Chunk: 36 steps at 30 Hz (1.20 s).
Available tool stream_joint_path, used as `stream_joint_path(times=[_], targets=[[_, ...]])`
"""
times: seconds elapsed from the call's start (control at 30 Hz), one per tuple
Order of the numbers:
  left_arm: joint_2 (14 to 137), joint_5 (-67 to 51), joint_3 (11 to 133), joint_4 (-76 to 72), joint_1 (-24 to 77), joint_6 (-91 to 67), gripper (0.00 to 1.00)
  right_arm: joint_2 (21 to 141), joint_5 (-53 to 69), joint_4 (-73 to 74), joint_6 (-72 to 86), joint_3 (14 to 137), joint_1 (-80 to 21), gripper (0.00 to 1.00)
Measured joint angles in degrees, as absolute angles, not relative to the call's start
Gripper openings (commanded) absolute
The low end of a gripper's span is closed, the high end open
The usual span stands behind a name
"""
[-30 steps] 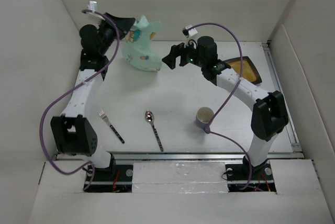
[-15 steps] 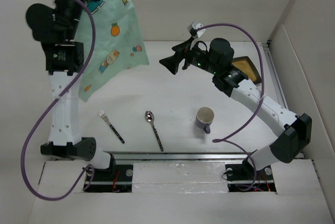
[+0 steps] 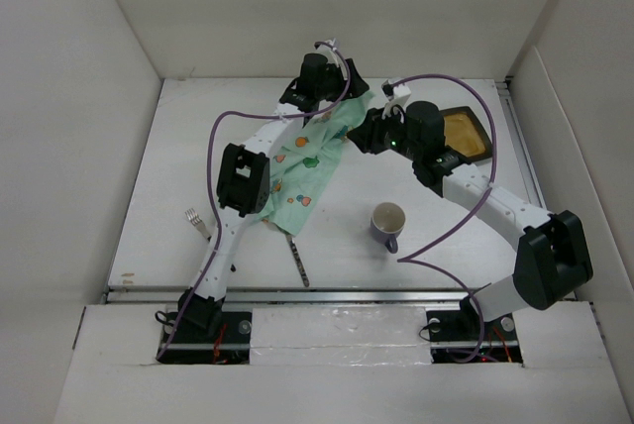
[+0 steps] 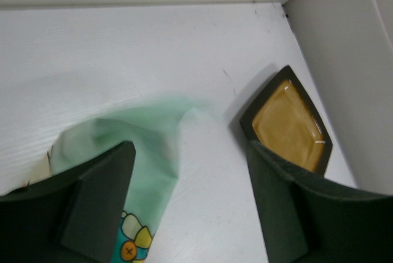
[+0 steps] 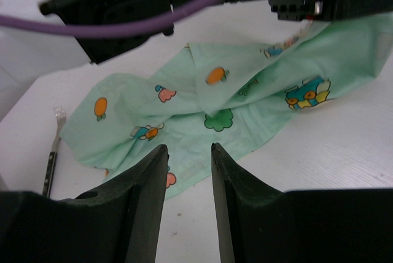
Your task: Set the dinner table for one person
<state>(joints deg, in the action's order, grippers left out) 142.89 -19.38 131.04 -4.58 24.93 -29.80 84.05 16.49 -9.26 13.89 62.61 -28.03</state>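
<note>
The mint-green cartoon-print placemat (image 3: 309,161) lies rumpled across the middle of the white dinner table (image 3: 188,137), running from the far centre toward the near left. My left gripper (image 3: 329,97) hovers over its far end, open. In the left wrist view the left gripper (image 4: 190,201) has bare table and part of the placemat between its fingers, and the placemat (image 4: 141,134) lies under the left finger. My right gripper (image 3: 365,132) is at the cloth's right edge. In the right wrist view the right gripper (image 5: 189,152) is narrowly open over the placemat (image 5: 184,109), gripping nothing.
A purple mug (image 3: 386,221) stands near the centre right. A dark square plate with an amber inside (image 3: 464,132) sits at the far right. A fork (image 3: 195,218) lies at the near left. A spoon handle (image 3: 298,262) sticks out from under the cloth. White walls close three sides.
My left arm swung down from high on the left to the far middle and let go of the placemat, which now lies over the spoon's bowl. My right jaws have narrowed.
</note>
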Motion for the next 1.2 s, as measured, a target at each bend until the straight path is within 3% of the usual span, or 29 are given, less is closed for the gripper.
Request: stream_joint_path(times=[0.1,0.23,0.37,0.43,0.47,0.53,0.57,0.63,0.7,0.73,0.77,0.87,1.07,1.2], targets=[[148.35,-19.70,137.47,-1.63,25.89,-30.02,0.89,84.79,13.02,-9.28,15.03,62.67,-27.46,0.49],[138.72,-19.33,123.92,-5.43,23.00,-29.82,0.87,87.85,8.58,-8.84,15.70,64.16,-27.46,0.61],[117.60,-13.28,99.39,-8.38,16.99,-30.09,0.75,95.02,5.34,-7.05,16.73,69.45,-27.44,0.70],[105.45,-7.46,87.81,-11.27,13.87,-31.46,0.65,99.46,4.78,-6.09,17.41,72.93,-27.44,0.70],[99.00,-4.29,81.38,-13.39,12.99,-32.29,0.46,101.19,4.54,-5.80,17.93,74.02,-27.44,0.70],[87.22,1.02,70.06,-17.41,13.23,-34.68,0.42,103.88,4.51,-5.63,18.37,74.94,-27.33,0.70],[81.73,3.49,64.27,-19.97,14.24,-36.23,0.32,104.68,4.67,-5.50,18.72,74.94,-27.24,0.70],[73.23,7.01,53.45,-20.91,16.62,-39.55,0.29,105.54,5.04,-5.19,19.29,74.94,-27.16,0.68],[68.18,8.91,44.86,-20.23,17.85,-42.57,0.38,105.54,5.37,-5.17,19.66,74.91,-27.07,0.66],[66.70,9.69,41.45,-19.29,17.50,-43.88,0.48,105.27,5.48,-5.54,19.79,74.81,-27.07,0.65],[66.63,10.41,38.50,-17.69,16.82,-45.04,0.65,104.77,5.56,-5.93,19.97,74.39,-27.07,0.65],[66.74,13.34,32.58,-9.06,15.35,-48.10,0.80,102.04,5.80,-7.11,20.40,71.81,-27.07,0.65],[66.67,18.02,30.72,-1.06,15.16,-53.78,0.83,94.06,6.28,-8.38,20.97,65.06,-27.07,0.67],[68.66,17.98,30.94,0.89,14.04,-56.69,0.77,89.38,6.28,-8.62,20.95,62.81,-27.07,0.67]])
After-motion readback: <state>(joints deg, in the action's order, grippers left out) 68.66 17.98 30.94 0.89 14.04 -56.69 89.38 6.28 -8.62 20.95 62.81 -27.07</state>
